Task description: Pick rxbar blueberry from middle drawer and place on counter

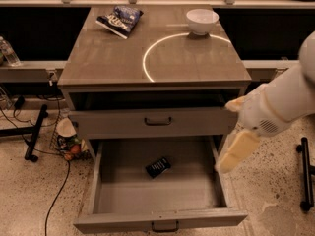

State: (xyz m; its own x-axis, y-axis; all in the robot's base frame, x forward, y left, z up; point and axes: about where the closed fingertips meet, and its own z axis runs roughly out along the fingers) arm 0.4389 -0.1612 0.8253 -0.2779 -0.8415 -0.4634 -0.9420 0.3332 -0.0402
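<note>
The rxbar blueberry [158, 166], a small dark bar with pale lettering, lies flat and skewed on the floor of the middle drawer [157, 196]. The drawer is pulled fully out, low in the camera view. The counter [110, 58] with its white arc is above it. My gripper [233, 151] hangs at the end of the white arm on the right. It points down and left just over the drawer's right wall, to the right of the bar and apart from it. It holds nothing that I can see.
A blue-and-white chip bag [120, 18] and a white bowl [202, 20] sit at the back of the counter. The top drawer front [158, 121] stands slightly out. A basket of fruit [68, 142] and black stand legs [33, 134] are on the floor at left. Another stand [306, 173] is at right.
</note>
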